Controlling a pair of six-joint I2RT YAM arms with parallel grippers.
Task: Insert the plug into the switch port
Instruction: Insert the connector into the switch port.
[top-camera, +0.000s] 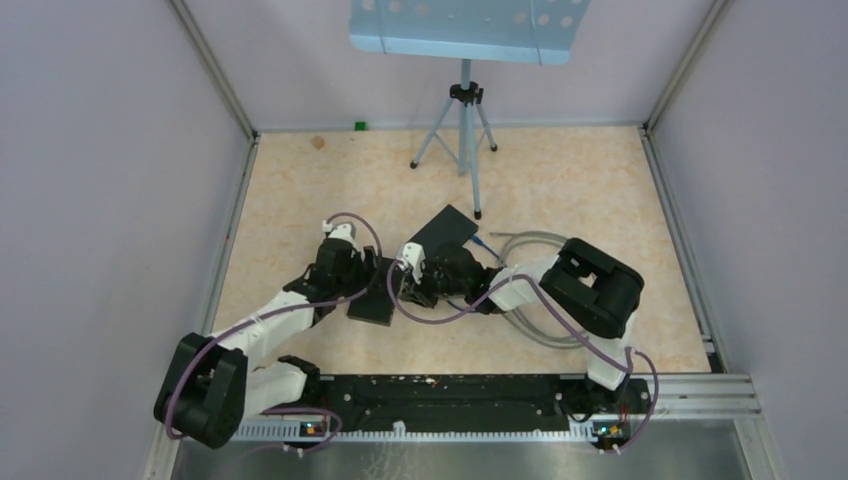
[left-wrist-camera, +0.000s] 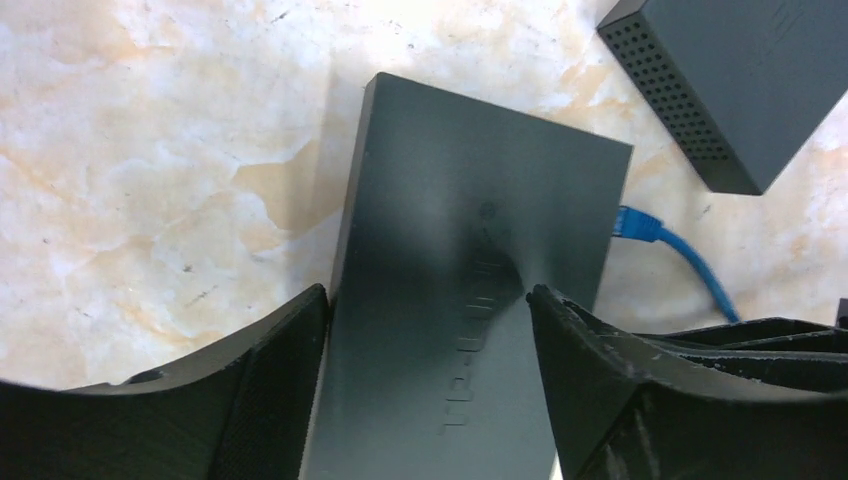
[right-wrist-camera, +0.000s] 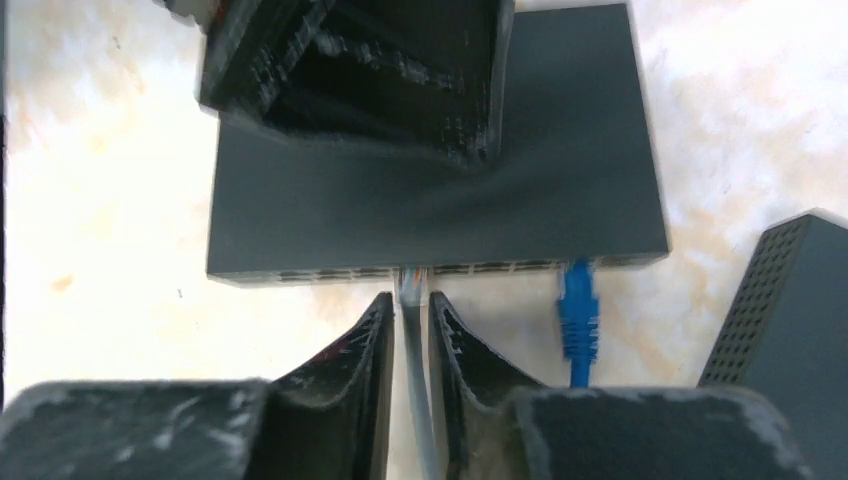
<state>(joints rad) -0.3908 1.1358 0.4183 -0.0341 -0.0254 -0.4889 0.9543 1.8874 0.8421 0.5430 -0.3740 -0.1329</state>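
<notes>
The black switch (left-wrist-camera: 450, 250) lies flat on the marble-patterned table and also shows in the top view (top-camera: 372, 306). My left gripper (left-wrist-camera: 428, 292) straddles its width, open, one finger at each long side. In the right wrist view the switch (right-wrist-camera: 560, 170) shows its row of ports. My right gripper (right-wrist-camera: 410, 298) is slightly open around a grey cable just behind its clear plug (right-wrist-camera: 411, 279). The plug's tip sits at a port mouth near the middle of the row. A blue plug (right-wrist-camera: 577, 303) sits in a port further right.
A second black box with a perforated side (left-wrist-camera: 740, 80) lies just beyond the switch, also in the top view (top-camera: 445, 232). Grey cable loops (top-camera: 530, 240) run by the right arm. A tripod (top-camera: 463, 130) with a light blue panel (top-camera: 465, 25) stands at the back.
</notes>
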